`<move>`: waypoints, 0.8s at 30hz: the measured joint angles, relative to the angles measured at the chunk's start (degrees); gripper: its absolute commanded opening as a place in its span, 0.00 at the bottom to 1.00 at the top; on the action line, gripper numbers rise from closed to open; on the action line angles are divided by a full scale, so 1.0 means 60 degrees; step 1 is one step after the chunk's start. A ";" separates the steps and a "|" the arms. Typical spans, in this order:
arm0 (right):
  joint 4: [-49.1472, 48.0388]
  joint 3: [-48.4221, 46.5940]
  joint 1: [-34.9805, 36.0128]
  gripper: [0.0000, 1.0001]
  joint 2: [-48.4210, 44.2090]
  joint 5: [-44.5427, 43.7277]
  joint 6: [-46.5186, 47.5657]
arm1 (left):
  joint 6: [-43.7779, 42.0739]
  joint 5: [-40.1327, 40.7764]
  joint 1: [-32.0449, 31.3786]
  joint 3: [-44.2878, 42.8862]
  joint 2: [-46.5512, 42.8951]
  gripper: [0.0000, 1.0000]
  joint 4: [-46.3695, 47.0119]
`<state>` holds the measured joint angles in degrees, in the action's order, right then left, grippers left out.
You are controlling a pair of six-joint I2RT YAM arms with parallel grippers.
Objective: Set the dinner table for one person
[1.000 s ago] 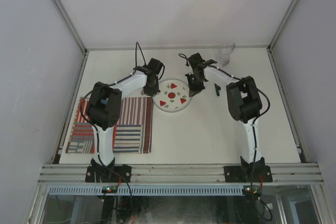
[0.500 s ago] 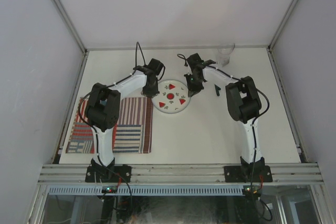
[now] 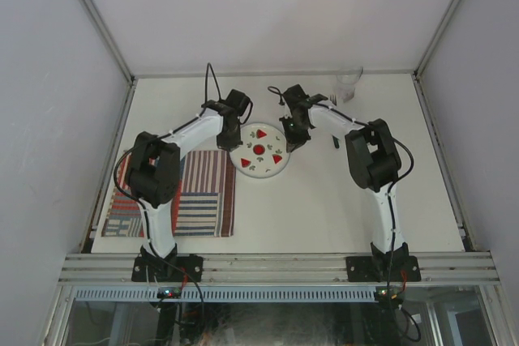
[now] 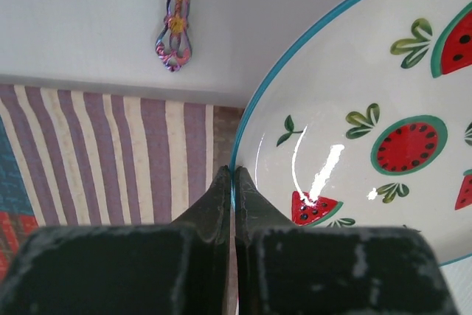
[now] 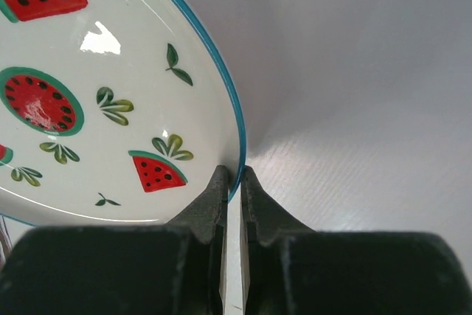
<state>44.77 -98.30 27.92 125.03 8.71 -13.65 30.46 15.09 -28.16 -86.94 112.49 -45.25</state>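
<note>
Two thin pinches carry everything: the left tool [image 4: 234,176] and right tool [image 5: 233,175] each clamp opposite rims of the watermelon plate [image 3: 259,151] near the far middle of the counter [image 3: 324,208], beside the striped placemat [image 3: 199,196], so mismatched arm moves could twist it loose.

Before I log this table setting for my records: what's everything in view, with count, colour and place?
plate: one, white with teal rim and red watermelons, mid-table
placemat: one, red-white-blue striped, near left
glass: one, clear, far edge, right
utensil: one, pink-purple handle, on the table beyond the placemat
dark item: one, right of the plate, too small to identify
table: one, off-white, under everything
left gripper: one, black, shut on the plate's left rim
right gripper: one, black, shut on the plate's right rim
</note>
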 measured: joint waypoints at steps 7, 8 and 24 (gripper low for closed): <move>0.0149 -0.0058 0.0259 0.00 0.0000 0.0033 0.0018 | 0.0189 0.0033 0.0000 0.0707 -0.0270 0.00 -0.0015; 0.0175 -0.0073 0.0288 0.00 0.0000 0.0047 0.0029 | 0.0248 0.0029 0.0000 0.0845 -0.0270 0.00 0.0007; 0.0506 -0.0273 0.0925 0.00 0.0000 -0.0007 0.0102 | 0.0579 0.0328 -0.0073 0.2251 -0.1126 0.00 0.0076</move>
<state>47.81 -99.94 33.47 125.03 8.67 -13.04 33.93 17.06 -28.60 -73.43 105.73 -44.80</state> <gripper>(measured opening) 0.021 0.007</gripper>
